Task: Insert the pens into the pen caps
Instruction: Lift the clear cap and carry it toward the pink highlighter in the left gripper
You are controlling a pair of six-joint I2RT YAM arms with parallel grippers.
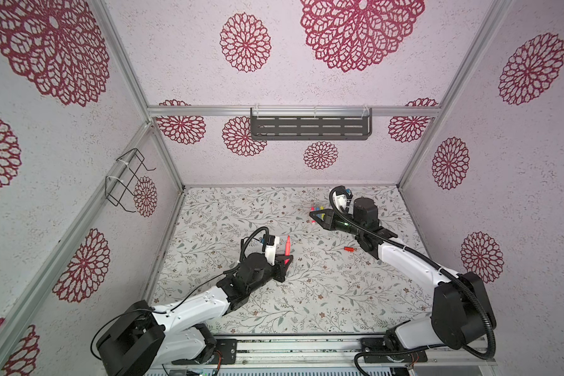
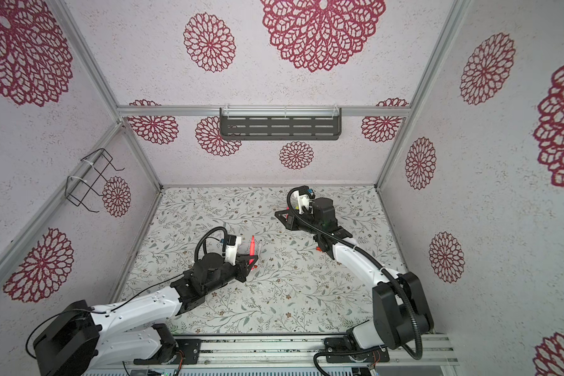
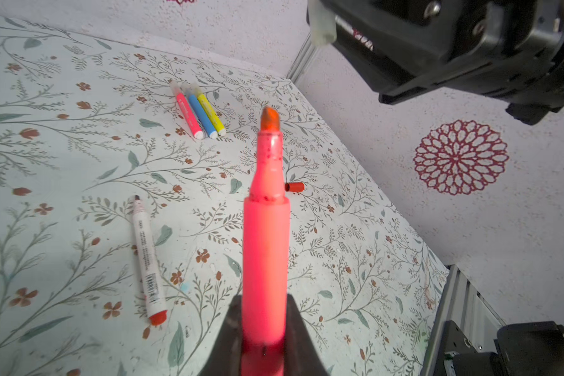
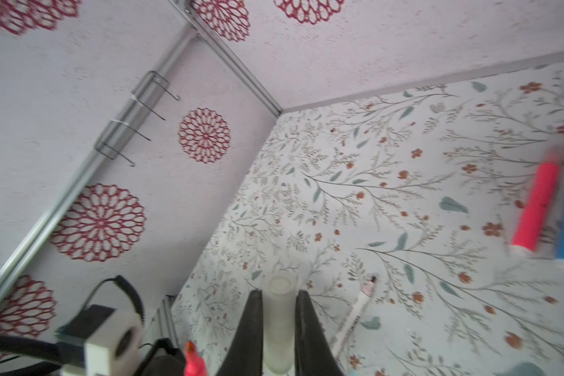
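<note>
**Operator:** Report the left gripper.

**Technician:** The left gripper [image 3: 263, 338] is closed on the orange pen [image 3: 266, 254]. Both fingers clamp the lower barrel. The pen stands nearly upright above the table [image 1: 306, 293]. It is uncapped, with the orange tip uppermost.

**Operator:** Report the right gripper.

**Technician:** The right gripper [image 4: 279, 302] is closed on a pale translucent cap [image 4: 278, 332]. The cap sits between the two fingers, and one end projects past the fingertips. Whether that is the open end cannot be determined. In both top views this gripper is raised over the far middle part of the table and points left.

**Operator:** Is the cap on the pen?

**Technician:** No. The pen tip is bare, and the cap is well apart from it.

**Operator:** Locate the remaining items.

**Technician:**
- The pink pen [image 3: 189, 114], blue pen [image 3: 202, 114] and yellow pen [image 3: 211, 114] lie flat, side by side and touching. They are on the far side of the table, a little right of centre, just beside the right gripper in a top view. Each appears to carry a pale cap at one end.
- The white pen [image 3: 147, 260], which has a red end, lies flat near the left gripper. Its dark tip is exposed.
- The red cap [image 3: 294, 187] lies on its side on the right half of the table, near the right arm. It is apart from every pen.
</note>
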